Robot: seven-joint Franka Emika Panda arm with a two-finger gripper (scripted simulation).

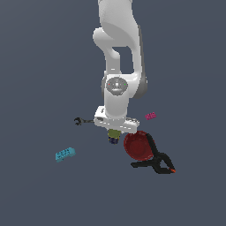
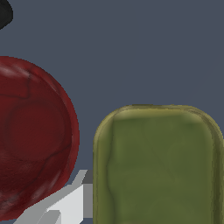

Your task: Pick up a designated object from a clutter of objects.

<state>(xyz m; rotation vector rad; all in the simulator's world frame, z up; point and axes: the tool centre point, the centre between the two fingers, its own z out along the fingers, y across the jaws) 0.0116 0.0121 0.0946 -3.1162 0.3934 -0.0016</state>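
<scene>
hand [image 1: 114,133] over one can [image 1: 114,136], one bowl [image 1: 138,146]

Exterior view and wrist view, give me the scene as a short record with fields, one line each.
target: olive-green can, under the end effector
end effector state: cannot tell; jaws hidden by the hand in the exterior view
nearest neighbour: red bowl, close beside the can, contact unclear
by the bowl: black clamp, orange tips
apart: cyan brick, magenta brick, black wrench
surface: dark grey floor
</scene>
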